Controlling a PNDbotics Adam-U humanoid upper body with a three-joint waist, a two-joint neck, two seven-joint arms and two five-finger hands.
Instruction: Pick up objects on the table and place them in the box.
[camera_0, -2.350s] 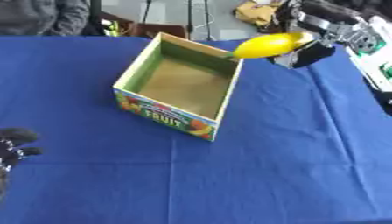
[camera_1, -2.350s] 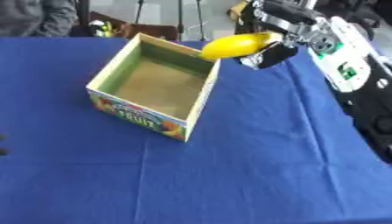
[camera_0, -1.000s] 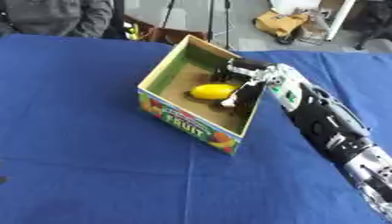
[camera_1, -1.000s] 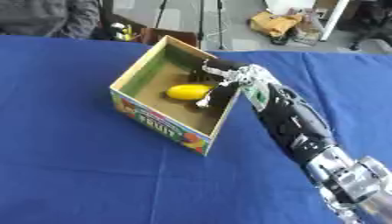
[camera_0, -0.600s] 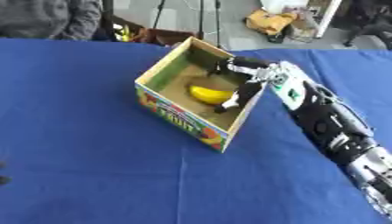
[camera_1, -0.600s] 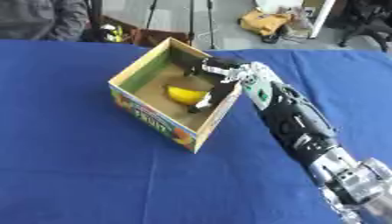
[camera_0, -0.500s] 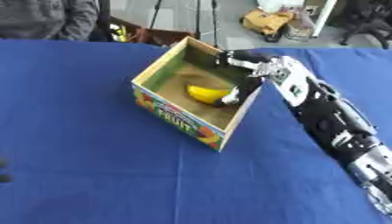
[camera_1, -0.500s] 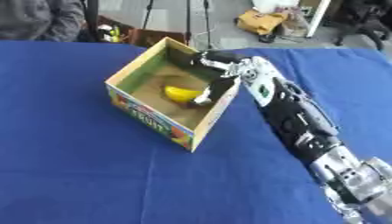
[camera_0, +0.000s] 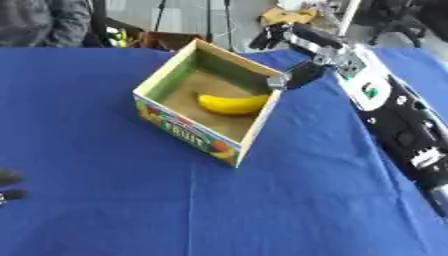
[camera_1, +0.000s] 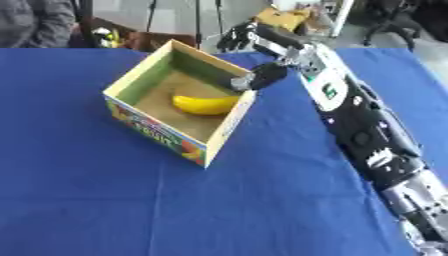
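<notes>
A matt blue cloth covers the tabletop (camera_0: 131, 210), smooth with only faint creases. The box (camera_0: 185, 131) looks like cardboard: plain, dull brown and green inside, with a printed, slightly glossy fruit picture on its outer wall. The banana (camera_0: 233, 104) in it has a smooth, waxy yellow skin. The right hand (camera_0: 293, 50) is black hard plastic with silvery metal joints, its fingers (camera_0: 261, 38) dull black

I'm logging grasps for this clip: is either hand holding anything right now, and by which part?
Nothing is held. The right hand is open at the box's right corner; the banana lies loose inside.
</notes>
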